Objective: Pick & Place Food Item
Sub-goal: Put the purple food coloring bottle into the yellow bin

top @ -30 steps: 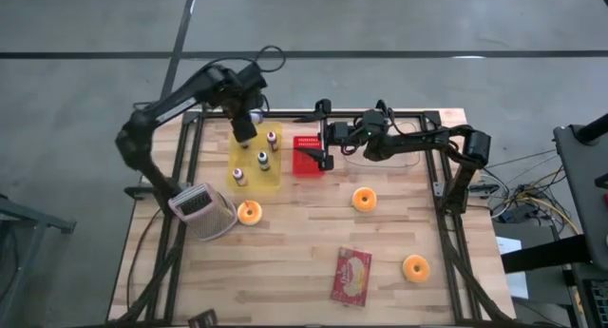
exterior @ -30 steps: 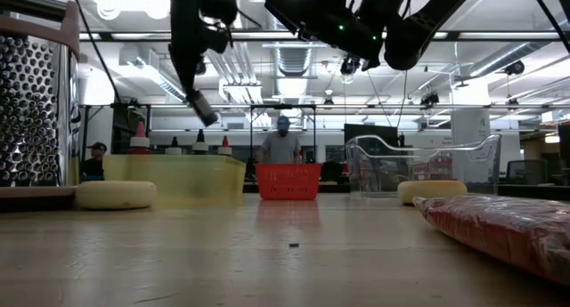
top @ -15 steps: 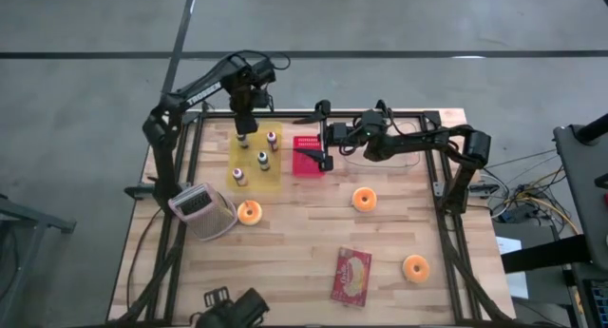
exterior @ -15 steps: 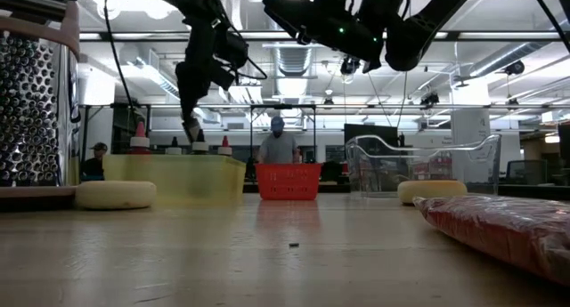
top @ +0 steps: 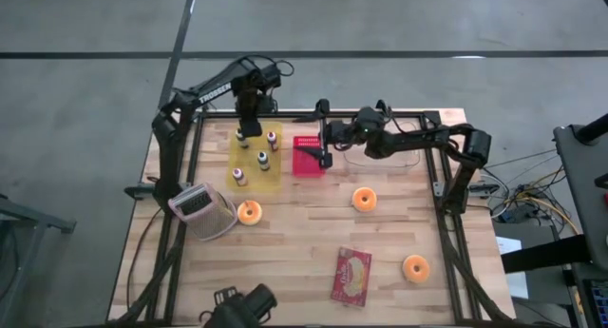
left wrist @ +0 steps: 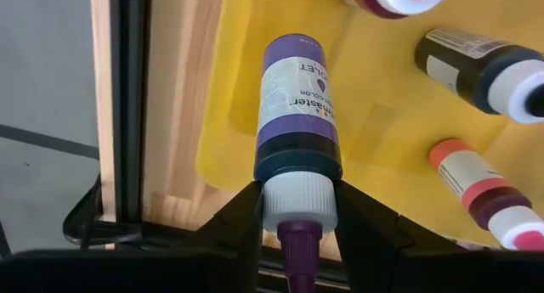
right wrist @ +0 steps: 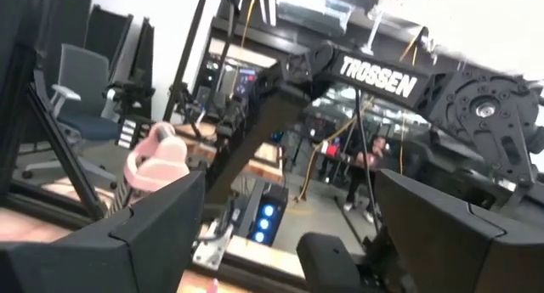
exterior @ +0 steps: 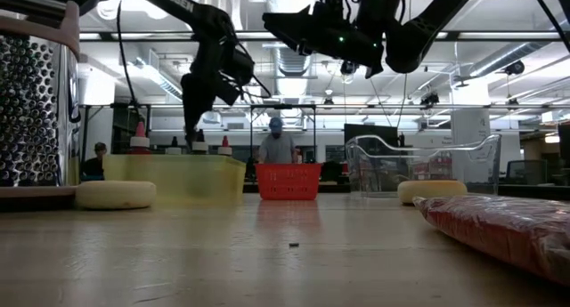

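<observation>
Pinching a purple-labelled bottle (left wrist: 298, 123) by its white cap, the left gripper (left wrist: 293, 216) holds it upright over the yellow tray (top: 255, 181), fingers either side of the neck. Four more bottles stand in the tray; three doughnuts lie on the table (top: 304, 247). The right gripper (top: 326, 153) hovers above the red basket (top: 306, 159), fingers spread.
</observation>
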You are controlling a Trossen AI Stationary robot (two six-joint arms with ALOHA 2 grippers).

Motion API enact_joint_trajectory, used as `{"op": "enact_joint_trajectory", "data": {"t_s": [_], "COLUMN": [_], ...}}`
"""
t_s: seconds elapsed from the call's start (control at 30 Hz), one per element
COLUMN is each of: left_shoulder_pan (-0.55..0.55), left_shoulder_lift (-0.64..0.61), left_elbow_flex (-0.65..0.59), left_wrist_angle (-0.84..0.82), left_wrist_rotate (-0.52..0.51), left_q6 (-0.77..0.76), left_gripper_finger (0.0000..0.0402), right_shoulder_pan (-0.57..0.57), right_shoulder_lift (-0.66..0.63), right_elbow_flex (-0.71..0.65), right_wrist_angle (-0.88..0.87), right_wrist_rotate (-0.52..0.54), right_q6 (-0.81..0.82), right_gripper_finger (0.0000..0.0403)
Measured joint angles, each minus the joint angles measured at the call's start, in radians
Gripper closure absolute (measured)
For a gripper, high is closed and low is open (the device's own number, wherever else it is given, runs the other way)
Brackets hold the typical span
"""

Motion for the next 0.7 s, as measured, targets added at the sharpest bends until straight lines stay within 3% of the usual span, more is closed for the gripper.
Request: {"op": "enact_joint_trajectory", "data": {"t_s": [0.7], "left_shoulder_pan": [-0.002], "left_shoulder_lift": [0.134], "left_elbow_flex": [-0.002], "left_wrist_angle": [0.019], "left_wrist_rotate": [-0.003], "left_q6": [0.0], "left_gripper_finger": [0.028], "right_shoulder_pan": [-0.026], "right_shoulder_lift": [0.0], "right_elbow_flex": [0.0], "right_wrist_angle": [-0.106], "right_wrist_rotate": [0.0], "right_q6": [-0.027], "right_gripper_finger": [0.0063]}}
